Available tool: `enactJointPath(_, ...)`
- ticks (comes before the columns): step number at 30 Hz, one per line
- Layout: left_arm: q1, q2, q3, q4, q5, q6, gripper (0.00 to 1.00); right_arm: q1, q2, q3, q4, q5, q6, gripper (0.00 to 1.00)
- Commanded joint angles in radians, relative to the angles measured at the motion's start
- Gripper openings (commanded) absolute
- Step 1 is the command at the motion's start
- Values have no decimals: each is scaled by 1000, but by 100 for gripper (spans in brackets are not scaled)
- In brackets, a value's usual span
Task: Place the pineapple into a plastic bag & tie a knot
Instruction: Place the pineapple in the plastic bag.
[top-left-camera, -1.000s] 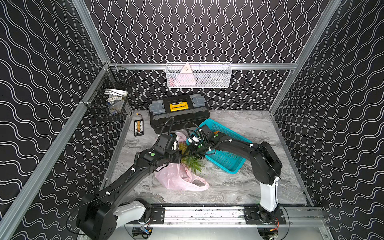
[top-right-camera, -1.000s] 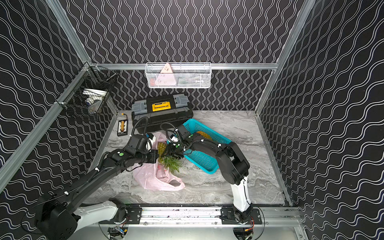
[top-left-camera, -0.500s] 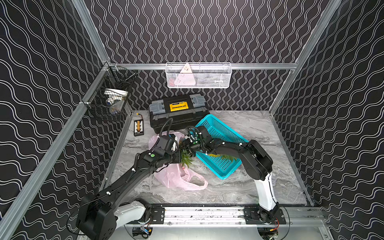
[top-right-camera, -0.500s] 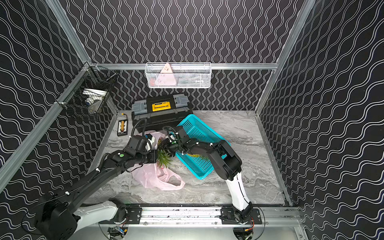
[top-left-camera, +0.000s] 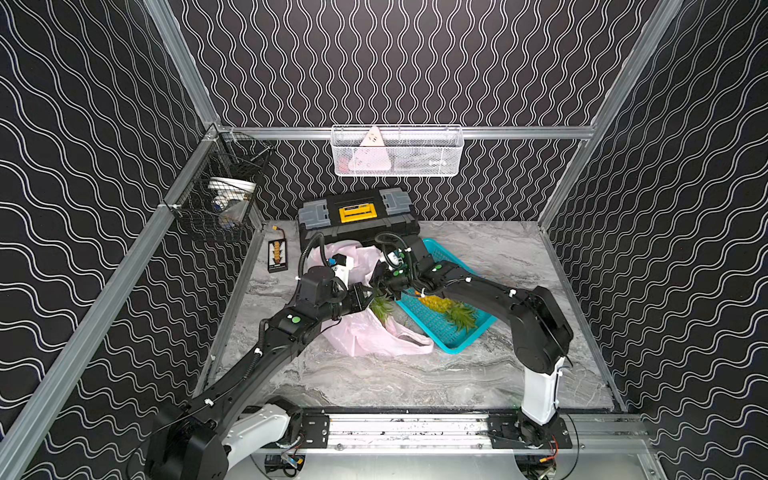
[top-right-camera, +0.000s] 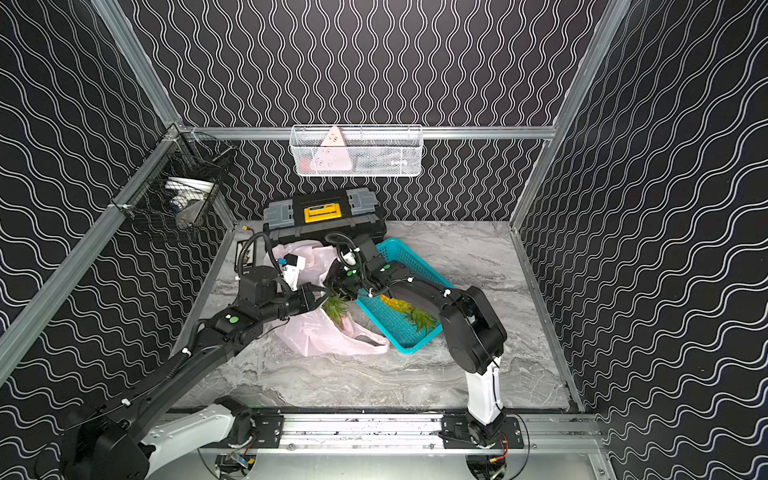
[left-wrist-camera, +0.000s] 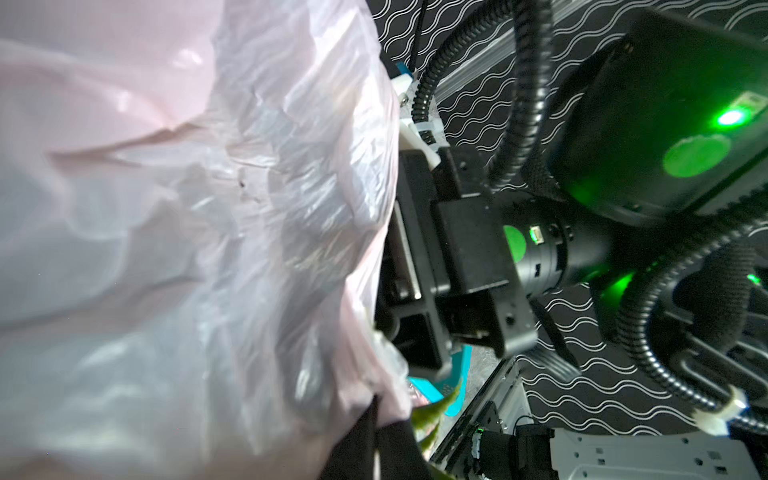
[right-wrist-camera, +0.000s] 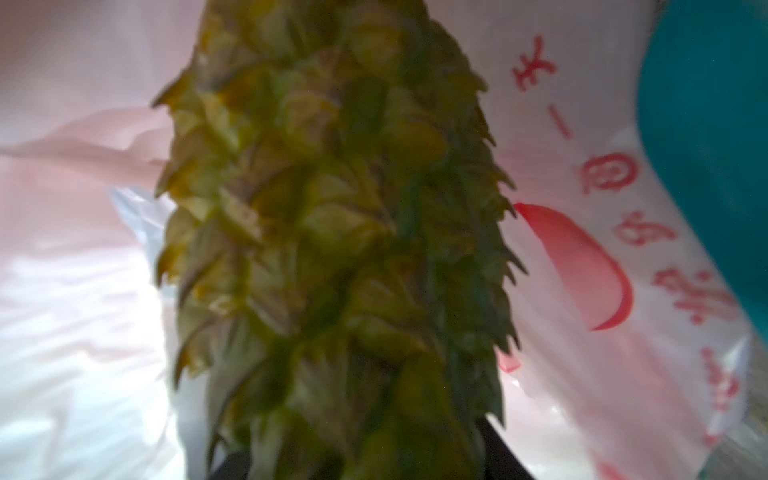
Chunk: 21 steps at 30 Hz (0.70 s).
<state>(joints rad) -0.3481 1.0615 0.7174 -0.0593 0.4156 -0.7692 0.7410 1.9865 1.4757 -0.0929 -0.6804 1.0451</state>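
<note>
Beside the teal basket (top-left-camera: 457, 341), left gripper (top-left-camera: 367, 297) clamped on the rim of the plastic bag (top-left-camera: 365, 337), right gripper (top-left-camera: 377, 289) grasping the pineapple (right-wrist-camera: 332, 249) inside its mouth.

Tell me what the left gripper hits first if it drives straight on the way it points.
Most likely the held pineapple's crown, right off the left gripper's tips. Just beyond it sits the right gripper. Depth is hard to judge from these views.
</note>
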Motion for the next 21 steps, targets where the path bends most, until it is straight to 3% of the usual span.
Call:
enactJointPath(1,60,-21,-92,232,22,-125,0,11,68,-37,-38,-36,-66,50)
enactJointPath(3,103,-30,-146,266,49,-156,0,12,93,-66,8,-34,-56,51)
enactJointPath(5,119,-45,-146,192,29,-134,0,19,103,-75,35,-37,-44,56)
enactJointPath(9,123,-52,-44,-111,-93,-6,0,43,90,-43,-34,0,-98,76)
enactJointPath(13,126,-7,32,-292,-170,63,0,62,84,9,-108,-1,-136,94)
enactJointPath(17,130,5,42,-328,-173,68,0,63,47,26,-130,-36,-152,100)
enactJointPath(21,137,27,68,-385,-191,89,0,36,-55,27,-227,-13,-225,99)
